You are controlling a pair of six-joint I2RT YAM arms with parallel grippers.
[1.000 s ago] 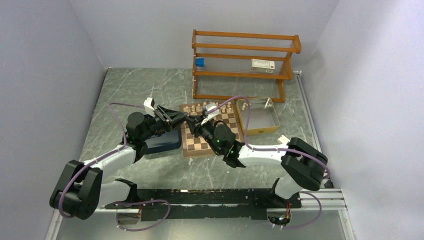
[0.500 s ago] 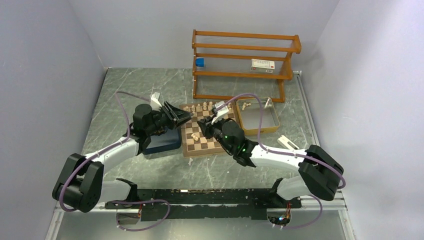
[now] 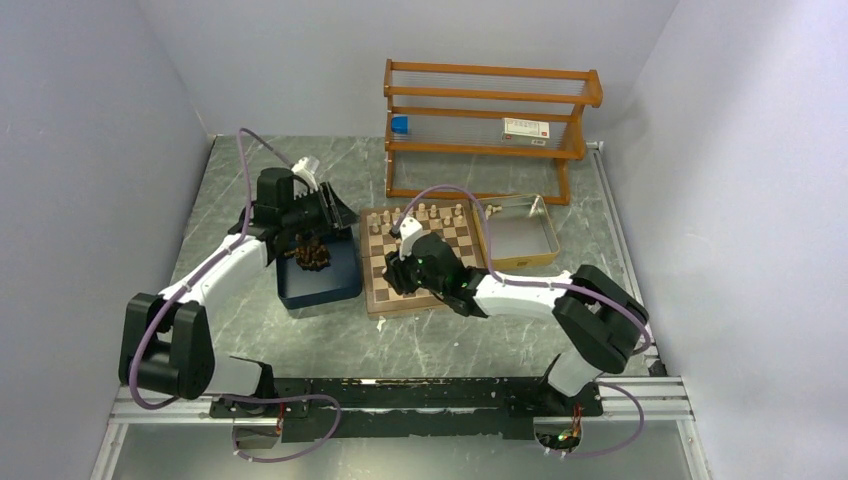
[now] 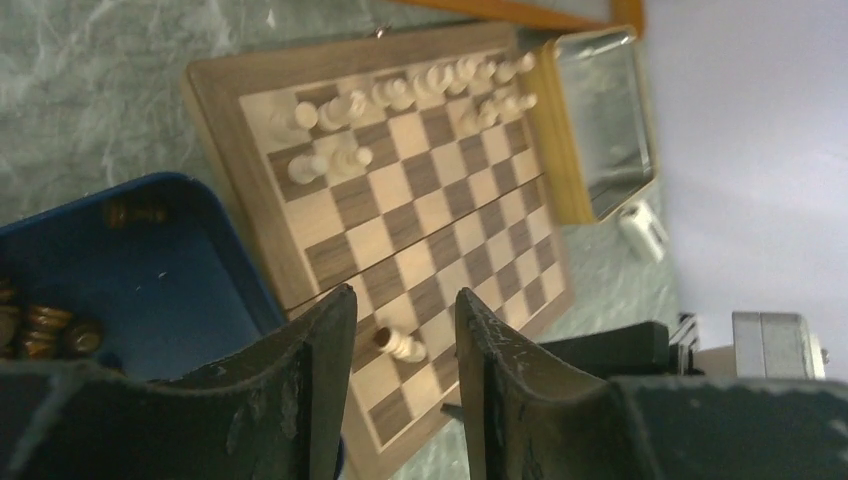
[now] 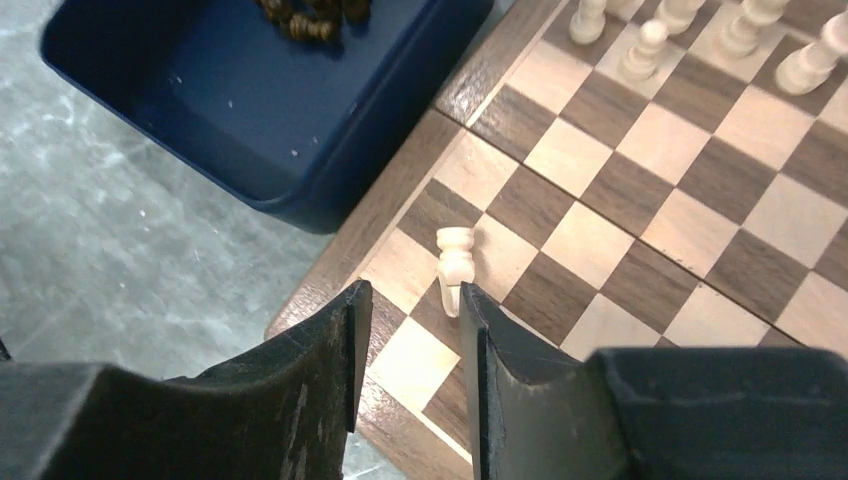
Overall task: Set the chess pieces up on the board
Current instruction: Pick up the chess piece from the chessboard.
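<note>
The board [image 3: 425, 262] lies mid-table, with cream chess pieces [image 3: 430, 212] standing along its far rows. One cream piece [image 5: 455, 262] lies on its side near the board's near-left corner; it also shows in the left wrist view [image 4: 405, 346]. My right gripper [image 5: 412, 290] is open and low over the board, its right finger just beside that piece; in the top view it [image 3: 398, 272] is over the board's left part. My left gripper [image 4: 405, 295] is open and empty, above the dark blue tray's far edge [image 3: 335, 215]. Dark brown pieces [image 3: 312, 256] lie in the blue tray.
The dark blue tray [image 3: 335, 288] sits against the board's left side. A shallow tan tray [image 3: 545, 255] sits at the board's right. A wooden rack [image 3: 490, 130] stands at the back. Grey walls close in left, right and behind.
My left gripper has drawn back from the board, leftward and away to over the blue tray. My right gripper has come down over the board toward the lying cream piece.
</note>
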